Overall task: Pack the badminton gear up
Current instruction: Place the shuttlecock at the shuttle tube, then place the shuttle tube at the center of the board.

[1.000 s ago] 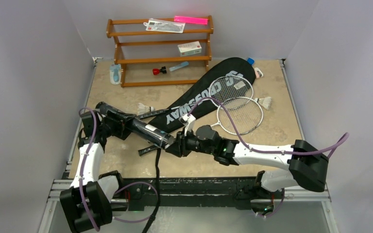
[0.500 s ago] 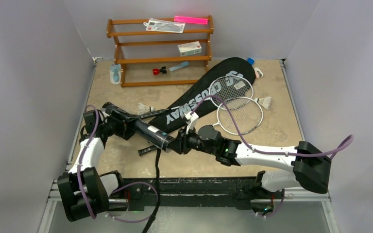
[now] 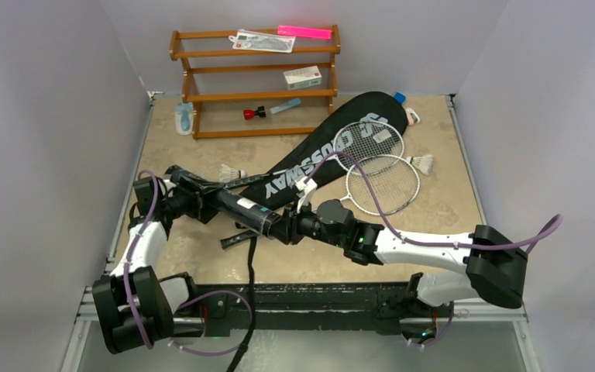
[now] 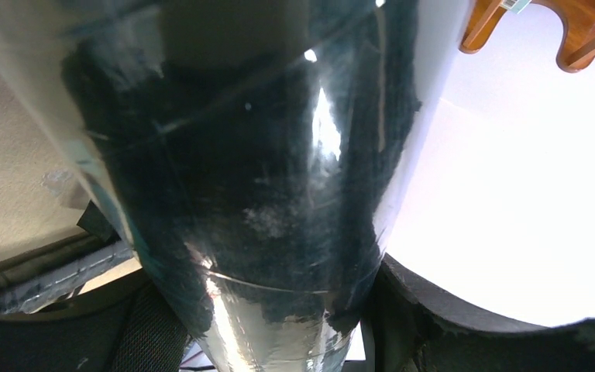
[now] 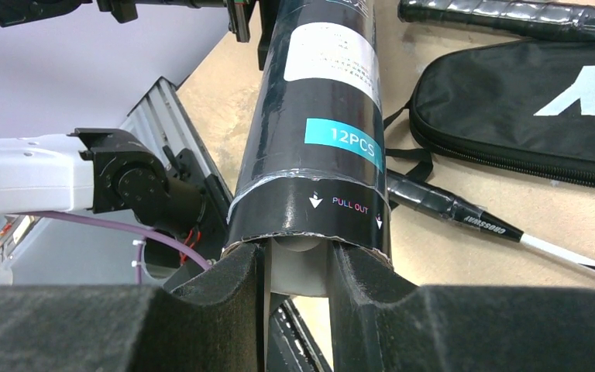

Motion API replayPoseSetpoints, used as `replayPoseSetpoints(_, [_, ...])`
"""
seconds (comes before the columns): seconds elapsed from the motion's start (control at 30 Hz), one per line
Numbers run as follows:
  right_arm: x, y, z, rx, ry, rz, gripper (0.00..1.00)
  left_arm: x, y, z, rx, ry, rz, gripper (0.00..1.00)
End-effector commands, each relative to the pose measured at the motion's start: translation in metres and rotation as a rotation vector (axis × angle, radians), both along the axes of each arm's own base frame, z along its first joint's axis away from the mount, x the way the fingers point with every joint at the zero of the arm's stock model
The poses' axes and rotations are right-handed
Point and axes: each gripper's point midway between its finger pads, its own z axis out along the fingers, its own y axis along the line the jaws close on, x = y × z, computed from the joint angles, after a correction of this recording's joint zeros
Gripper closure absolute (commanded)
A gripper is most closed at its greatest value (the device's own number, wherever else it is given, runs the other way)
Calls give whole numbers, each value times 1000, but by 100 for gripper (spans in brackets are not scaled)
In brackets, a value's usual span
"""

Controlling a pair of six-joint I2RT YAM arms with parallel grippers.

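Hanging above the tabletop [image 3: 441, 213], the dark tube [image 3: 238, 207] is held at both ends: left hand [image 3: 194, 198] clasped around its body, right hand [image 3: 283, 227] pinching the pale plug [image 5: 298, 267] in its other end. The CROSSWAY bag [image 3: 333, 147] lies just behind.

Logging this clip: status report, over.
Left fingers clamped round tube. Right fingers pinching its grey end cap. Tube aloft; two shuttlecocks loose on table. Nothing in the way.

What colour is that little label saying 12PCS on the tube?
The 12PCS label is teal with white lettering, on the dark tube; clearest in the right wrist view.
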Motion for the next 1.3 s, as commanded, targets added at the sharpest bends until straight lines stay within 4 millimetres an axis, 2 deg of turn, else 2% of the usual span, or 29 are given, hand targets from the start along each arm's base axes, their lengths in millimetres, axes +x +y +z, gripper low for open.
replayPoseSetpoints(0.0, [10, -3, 23, 55, -64, -33, 69, -2, -4, 17, -2, -49, -40, 56])
replayPoseSetpoints(0.07, [7, -9, 29, 64, -72, -35, 59, 0, -3, 14, -3, -33, -34, 55])
replayPoseSetpoints(0.23, [0, -28, 35, 65, -81, -43, 42, 13, 8, 15, -14, -15, -27, 56])
replayPoseSetpoints(0.37, [-4, -42, 37, 36, -88, -51, 35, 27, 36, 28, -49, -38, -6, 56])
replayPoseSetpoints(0.43, [1, -51, 37, 23, -99, -94, 32, 30, 50, 36, -63, -50, 11, 57])
replayPoseSetpoints(0.57, [30, -71, 29, -66, -87, -237, 27, 37, 63, 53, -81, -79, 17, 58])
replayPoseSetpoints(0.63, [46, -73, 24, -98, -56, -263, 27, 39, 70, 63, -124, -102, 38, 60])
replayPoseSetpoints(0.77, [74, -59, 17, -144, -64, -257, 25, 45, 87, 88, -142, -161, 108, 61])
replayPoseSetpoints(0.87, [98, -41, 27, -184, -131, -244, 24, 47, 101, 109, -106, -205, 182, 60])
replayPoseSetpoints(0.93, [110, -33, 31, -184, -141, -226, 25, 50, 109, 115, -50, -212, 231, 60])
replayPoseSetpoints(1.03, [125, -39, 38, -171, -146, -249, 26, 46, 116, 112, 49, -186, 285, 59])
replayPoseSetpoints(1.1, [133, -53, 40, -188, -152, -293, 26, 37, 117, 102, 117, -152, 312, 58])
replayPoseSetpoints(1.27, [160, -110, 25, -294, -85, -433, 24, 7, 108, 62, 192, -61, 349, 57])
